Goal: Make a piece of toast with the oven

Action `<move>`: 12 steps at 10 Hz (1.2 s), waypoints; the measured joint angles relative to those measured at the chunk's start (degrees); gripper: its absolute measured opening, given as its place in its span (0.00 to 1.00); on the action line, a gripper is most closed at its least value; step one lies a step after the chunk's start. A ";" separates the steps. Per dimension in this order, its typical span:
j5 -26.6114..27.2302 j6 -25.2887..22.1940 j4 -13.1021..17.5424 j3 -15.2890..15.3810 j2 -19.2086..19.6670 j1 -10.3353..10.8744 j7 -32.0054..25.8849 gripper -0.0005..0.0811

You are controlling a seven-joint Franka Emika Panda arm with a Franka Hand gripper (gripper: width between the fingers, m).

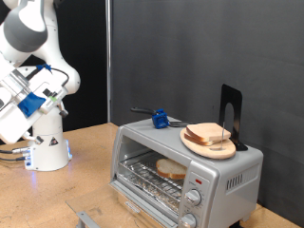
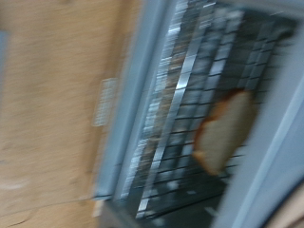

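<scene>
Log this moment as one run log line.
gripper: raised, away from oven | piece of toast: on rack inside | holding: nothing visible

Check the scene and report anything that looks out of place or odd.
Mostly tidy. One oddity: a wooden plate with bread slices sits on top of the oven, while the piece of toast lies on the rack inside. The end effector is not clearly visible.

A light wooden bench (image 1: 90,161) carries everything. The silver-grey oven (image 1: 180,166) stands directly on it. Off the oven's side toward the exterior view's left, well apart from it, the arm's white base (image 1: 47,144) also sits on the bench. Below the oven's front corner, at the exterior view's bottom edge, is the grey handle edge of the oven's open glass door, partly cropped.
</scene>
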 joint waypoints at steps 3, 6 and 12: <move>0.32 -7.29 4.33 -5.31 8.85 -0.28 -3.25 1.00; 1.98 0.13 4.62 -4.63 12.94 -0.27 -3.94 1.00; 6.49 -9.22 10.55 -6.40 22.06 -0.45 -3.60 1.00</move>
